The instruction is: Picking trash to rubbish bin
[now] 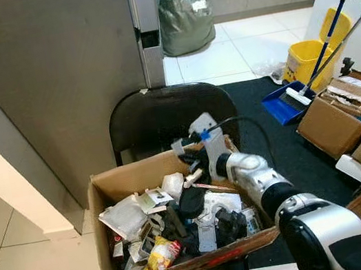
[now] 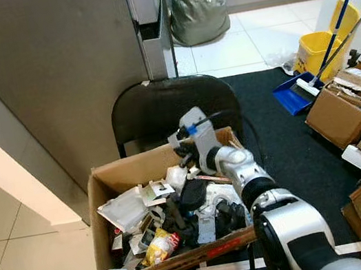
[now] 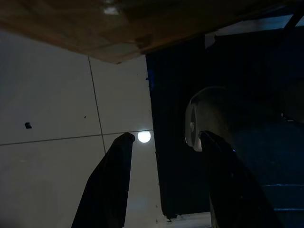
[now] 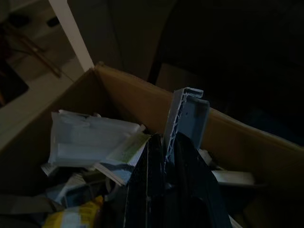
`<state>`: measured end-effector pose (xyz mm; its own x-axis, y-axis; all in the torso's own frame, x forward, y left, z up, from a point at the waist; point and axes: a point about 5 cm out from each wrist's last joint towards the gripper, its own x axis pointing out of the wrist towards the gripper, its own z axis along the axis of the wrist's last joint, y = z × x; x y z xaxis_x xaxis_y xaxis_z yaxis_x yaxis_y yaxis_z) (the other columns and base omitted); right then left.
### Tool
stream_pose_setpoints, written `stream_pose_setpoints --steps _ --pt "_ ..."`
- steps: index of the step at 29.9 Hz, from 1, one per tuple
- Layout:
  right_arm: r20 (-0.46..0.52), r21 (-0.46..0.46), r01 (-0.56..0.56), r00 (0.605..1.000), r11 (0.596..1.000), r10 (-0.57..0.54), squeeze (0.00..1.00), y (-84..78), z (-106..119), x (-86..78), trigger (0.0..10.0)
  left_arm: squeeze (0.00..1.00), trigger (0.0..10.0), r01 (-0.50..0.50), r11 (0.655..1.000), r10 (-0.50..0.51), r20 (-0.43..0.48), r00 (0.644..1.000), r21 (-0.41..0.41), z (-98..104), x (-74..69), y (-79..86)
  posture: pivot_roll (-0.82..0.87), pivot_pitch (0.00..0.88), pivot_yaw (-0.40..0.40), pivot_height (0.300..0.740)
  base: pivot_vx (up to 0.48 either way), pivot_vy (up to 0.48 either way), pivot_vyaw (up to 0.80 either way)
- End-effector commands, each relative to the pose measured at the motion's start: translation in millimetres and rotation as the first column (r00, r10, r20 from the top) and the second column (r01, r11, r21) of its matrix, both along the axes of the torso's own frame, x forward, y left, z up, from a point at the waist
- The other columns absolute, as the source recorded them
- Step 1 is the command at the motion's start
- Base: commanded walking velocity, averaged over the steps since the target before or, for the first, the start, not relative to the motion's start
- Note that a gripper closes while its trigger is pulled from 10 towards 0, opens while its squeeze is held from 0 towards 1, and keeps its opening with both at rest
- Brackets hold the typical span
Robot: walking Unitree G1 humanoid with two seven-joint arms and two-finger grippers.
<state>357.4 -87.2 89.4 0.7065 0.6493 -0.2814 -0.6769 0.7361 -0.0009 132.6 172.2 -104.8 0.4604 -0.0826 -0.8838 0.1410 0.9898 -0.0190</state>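
Note:
An open cardboard box (image 1: 138, 174) stuffed with trash rests on a black chair (image 1: 163, 113). Inside lie a white plastic pouch (image 1: 122, 219), a yellow wrapper (image 1: 161, 254), papers and black scraps. My right gripper (image 1: 188, 156) hangs over the box's far side, shut on a grey ribbed plastic strip (image 4: 187, 116) that sticks up past its fingertips (image 4: 147, 147). My left gripper (image 3: 164, 142) hangs low beside the box's near left corner, open, with floor tiles and a dark mat under it.
A grey wall and a metal post stand behind the chair. A full green rubbish bag (image 1: 184, 15) sits on the tiles beyond. At the right are a yellow mop bucket (image 1: 304, 61), a blue dustpan (image 1: 283, 103) and several cardboard boxes (image 1: 344, 113) on a dark mat.

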Motion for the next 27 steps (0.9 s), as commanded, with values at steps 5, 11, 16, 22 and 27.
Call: stream_pose_setpoints --steps 5,11,16,22,27 --pt "-0.003 -0.08 0.002 1.0 0.997 -0.003 1.0 11.4 -13.0 -7.8 10.0 0.0 10.0 0.01 1.0 -0.011 -0.058 0.998 -0.004 -5.4 -15.6 -2.1 0.07 0.048 0.0 0.74 0.0 0.0 0.0" --pt "-0.025 -0.017 -0.18 0.983 0.983 0.18 1.0 22.6 -15.5 -18.7 10.0 0.0 10.0 0.01 1.0 -0.011 -0.061 0.998 -0.009 -5.6 -16.0 -2.8 0.06 0.044 0.0 0.74 0.0 0.0 0.0" --pt "-0.071 0.27 -0.355 0.92 0.895 0.387 1.0 29.3 -8.5 -29.2 10.0 0.0 10.0 0.014 1.0 -0.015 -0.057 0.998 -0.006 -5.4 -15.2 -3.0 0.06 0.041 -0.004 0.74 0.0 0.0 0.0" --pt "-0.284 0.315 -0.529 0.74 0.788 0.61 0.0 4.1 -47.0 -66.6 10.0 0.0 10.0 -0.017 1.0 0.015 -0.062 0.998 -0.023 -5.5 -14.9 -5.1 0.05 0.036 -0.002 0.74 0.0 0.0 0.0" --pt "-0.356 0.289 -0.495 0.739 0.819 0.572 0.0 -7.1 -63.4 -77.3 10.0 0.0 10.0 -0.02 0.999 0.018 -0.078 0.997 -0.025 -6.2 -16.4 -5.2 0.05 0.039 0.003 0.74 -0.346 0.0 0.0"
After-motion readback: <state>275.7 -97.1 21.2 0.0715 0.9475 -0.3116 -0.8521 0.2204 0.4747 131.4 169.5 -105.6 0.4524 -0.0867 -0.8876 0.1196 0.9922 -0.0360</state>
